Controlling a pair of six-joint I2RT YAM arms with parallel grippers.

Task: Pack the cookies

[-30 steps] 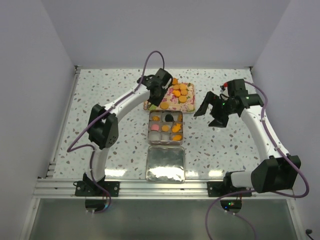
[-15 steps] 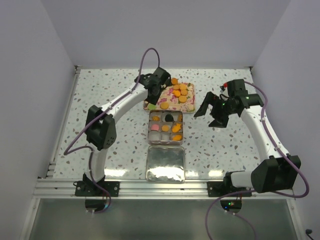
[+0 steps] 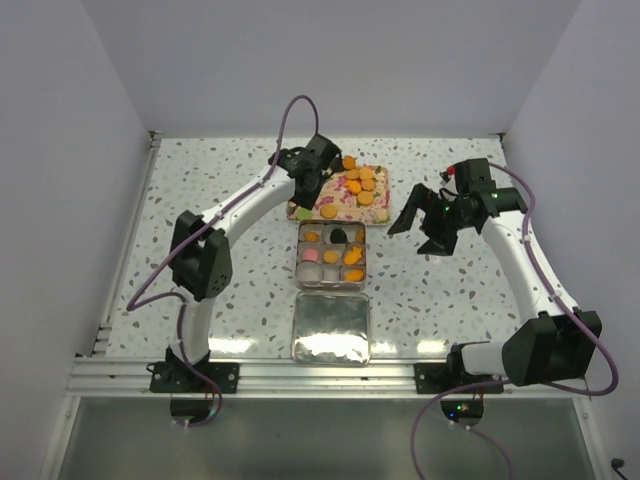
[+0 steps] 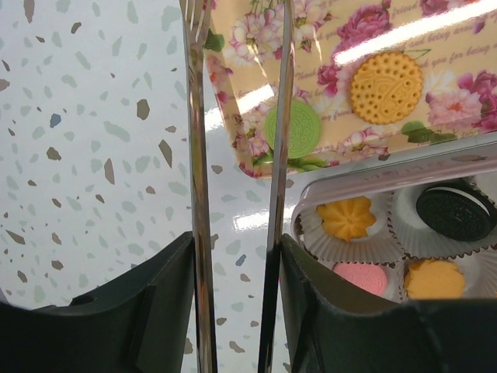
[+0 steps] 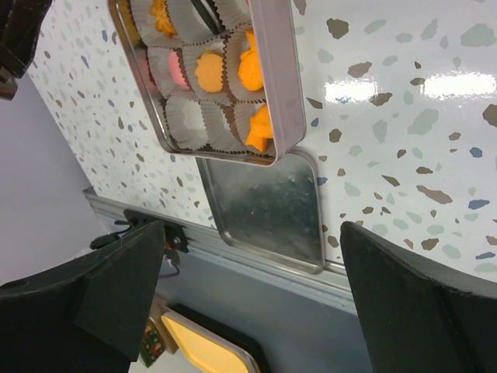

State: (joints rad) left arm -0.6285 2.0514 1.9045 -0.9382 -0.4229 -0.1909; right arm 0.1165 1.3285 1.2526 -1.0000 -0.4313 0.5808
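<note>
Several orange cookies (image 3: 360,183) lie on the floral tray (image 3: 345,208). The open tin (image 3: 332,253) in front of it holds orange, pink and black cookies in paper cups. My left gripper (image 3: 305,190) is shut on metal tongs (image 4: 198,155) over the tray's left end. In the left wrist view the tong arms stand apart and empty, and the gripper (image 4: 237,249) hangs above the table. A green cookie (image 4: 291,128) lies just right of the right tong arm, and an orange cookie (image 4: 386,87) lies further right. My right gripper (image 3: 418,222) is wide open and empty, to the right of the tin (image 5: 272,85).
The tin's lid (image 3: 331,327) lies inside up in front of the tin, near the table's front edge; it also shows in the right wrist view (image 5: 272,206). White walls stand on three sides. Some paper cups (image 5: 190,116) in the tin are empty.
My left gripper with the tongs has shifted slightly left and away along the tray's left end. The right arm has not moved.
</note>
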